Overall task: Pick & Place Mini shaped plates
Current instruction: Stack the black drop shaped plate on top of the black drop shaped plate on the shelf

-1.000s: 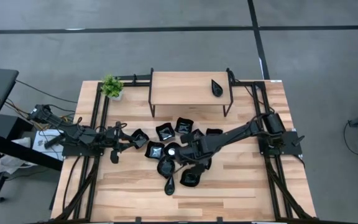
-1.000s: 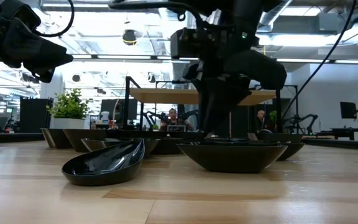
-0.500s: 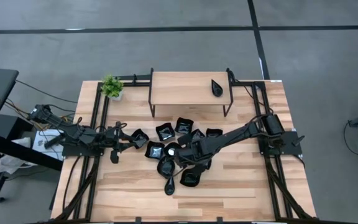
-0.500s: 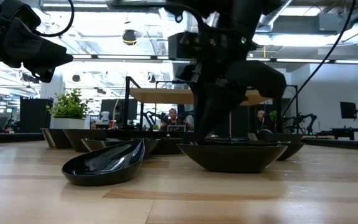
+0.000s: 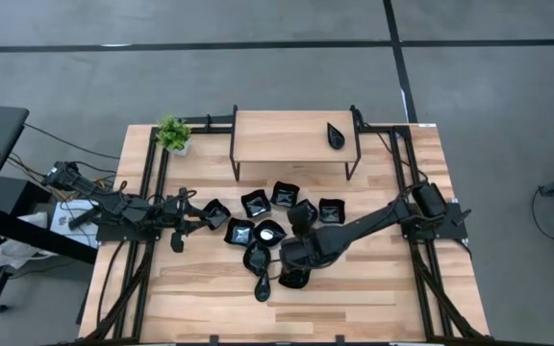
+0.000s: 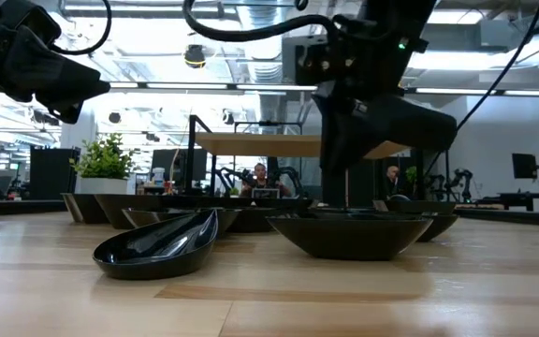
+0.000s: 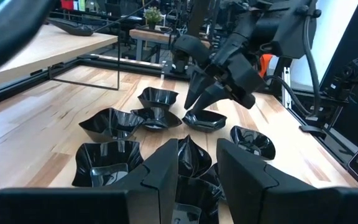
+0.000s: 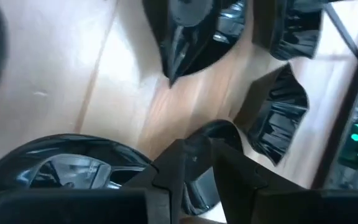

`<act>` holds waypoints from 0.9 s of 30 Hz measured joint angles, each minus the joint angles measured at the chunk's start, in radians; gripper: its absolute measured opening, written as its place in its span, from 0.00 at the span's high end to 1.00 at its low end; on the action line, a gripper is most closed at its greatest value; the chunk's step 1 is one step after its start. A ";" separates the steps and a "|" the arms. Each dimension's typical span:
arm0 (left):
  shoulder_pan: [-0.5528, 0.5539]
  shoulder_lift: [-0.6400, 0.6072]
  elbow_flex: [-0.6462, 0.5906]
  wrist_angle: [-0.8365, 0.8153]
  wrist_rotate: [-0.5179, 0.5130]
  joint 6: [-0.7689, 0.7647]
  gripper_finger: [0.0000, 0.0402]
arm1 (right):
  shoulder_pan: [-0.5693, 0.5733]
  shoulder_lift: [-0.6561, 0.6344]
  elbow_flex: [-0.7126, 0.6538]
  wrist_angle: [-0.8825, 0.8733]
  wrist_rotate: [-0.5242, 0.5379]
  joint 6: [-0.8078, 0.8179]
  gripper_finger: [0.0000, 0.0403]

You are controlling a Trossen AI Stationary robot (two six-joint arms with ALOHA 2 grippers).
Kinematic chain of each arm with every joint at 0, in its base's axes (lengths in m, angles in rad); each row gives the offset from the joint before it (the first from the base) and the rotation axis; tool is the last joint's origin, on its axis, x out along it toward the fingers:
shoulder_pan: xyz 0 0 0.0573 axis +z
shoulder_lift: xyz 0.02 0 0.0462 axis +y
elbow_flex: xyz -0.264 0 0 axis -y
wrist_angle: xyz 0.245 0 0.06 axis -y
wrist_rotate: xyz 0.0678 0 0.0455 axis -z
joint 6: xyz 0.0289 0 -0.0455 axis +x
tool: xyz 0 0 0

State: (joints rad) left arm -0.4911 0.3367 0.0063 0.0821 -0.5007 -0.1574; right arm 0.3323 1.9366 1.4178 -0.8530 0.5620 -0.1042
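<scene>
Several glossy black mini shaped plates point(image 5: 270, 232) lie clustered on the wooden table's middle, resting on their bases. One teardrop plate point(image 5: 336, 135) lies on the raised shelf point(image 5: 291, 139). My right gripper point(image 5: 291, 255) hangs over the cluster's near side, above the big near plate point(image 6: 349, 234), pointing down and nearly shut, holding nothing. My left gripper point(image 5: 188, 216) waits open and raised at the cluster's left, beside the leftmost plate point(image 5: 216, 211). My right gripper has no plate between the two fingers, which come from above pointing down. In the low view the gripper's end point(image 6: 344, 164) stands above the plates on the table.
A small green potted plant point(image 5: 172, 133) stands at the table's far left corner. The shelf's black metal legs point(image 5: 235, 159) stand on the table's far side. Bare wood lies toward the near edge point(image 5: 287, 322). People sit in the room beyond the table point(image 6: 260, 178).
My right gripper has come up a little above the plates and has shifted slightly. The plate under the arm's former place now shows.
</scene>
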 joint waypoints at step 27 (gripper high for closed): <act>0.000 -0.001 0.000 0.023 0.000 0.003 0.72 | 0.104 -0.199 -0.649 0.959 0.139 -0.387 0.81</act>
State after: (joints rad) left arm -0.4911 0.3359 0.0063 0.1056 -0.5007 -0.1547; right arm 0.4366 1.7381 0.7688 0.1058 0.7006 -0.4915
